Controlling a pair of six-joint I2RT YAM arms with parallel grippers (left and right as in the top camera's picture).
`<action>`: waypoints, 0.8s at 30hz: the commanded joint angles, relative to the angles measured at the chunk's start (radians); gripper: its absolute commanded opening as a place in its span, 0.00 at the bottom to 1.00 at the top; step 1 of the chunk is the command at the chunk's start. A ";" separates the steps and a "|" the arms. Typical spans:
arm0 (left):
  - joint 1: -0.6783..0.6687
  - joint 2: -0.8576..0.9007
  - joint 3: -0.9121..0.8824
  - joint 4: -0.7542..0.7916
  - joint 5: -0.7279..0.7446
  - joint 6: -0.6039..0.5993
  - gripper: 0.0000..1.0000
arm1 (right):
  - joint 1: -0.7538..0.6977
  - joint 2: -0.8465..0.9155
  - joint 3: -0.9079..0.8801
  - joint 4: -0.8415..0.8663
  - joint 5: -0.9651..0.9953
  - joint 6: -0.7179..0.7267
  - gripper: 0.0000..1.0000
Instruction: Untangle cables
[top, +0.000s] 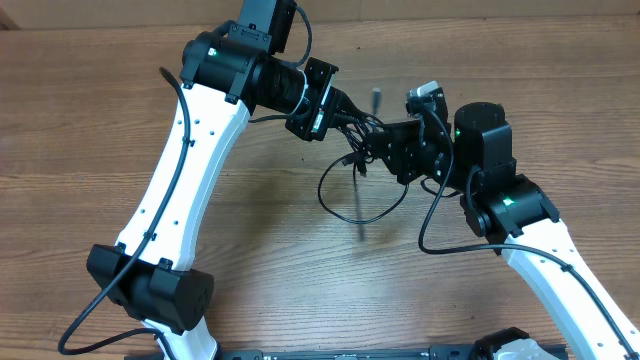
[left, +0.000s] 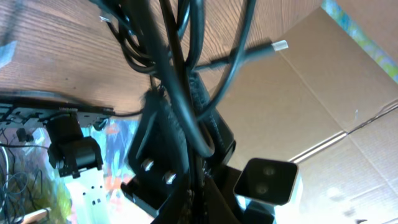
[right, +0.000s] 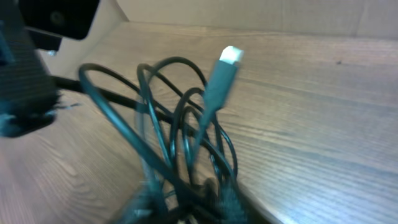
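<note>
The tangle of thin black cords with small plugs (right: 214, 87) is pinched in the closed left gripper (top: 340, 108) over the brown wooden table (top: 120, 100), presumably so loops can be drawn out, while the state of the right gripper (top: 385, 145) cannot be told.

Black cables (top: 352, 140) (1 silver-tipped plug (right: 219, 81))

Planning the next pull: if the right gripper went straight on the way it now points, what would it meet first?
The tangled cables looped right before it; what it would meet beyond them can't be told, as depth is unclear.
</note>
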 joint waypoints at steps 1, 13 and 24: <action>-0.014 -0.021 0.020 0.002 0.058 0.038 0.04 | 0.002 0.002 0.000 0.002 0.000 0.019 0.10; -0.013 -0.021 0.020 0.002 -0.091 0.220 0.53 | -0.006 0.001 0.000 0.004 -0.160 0.133 0.04; -0.016 -0.021 0.019 -0.063 -0.350 0.640 0.56 | -0.073 0.001 0.000 0.008 -0.105 0.428 0.04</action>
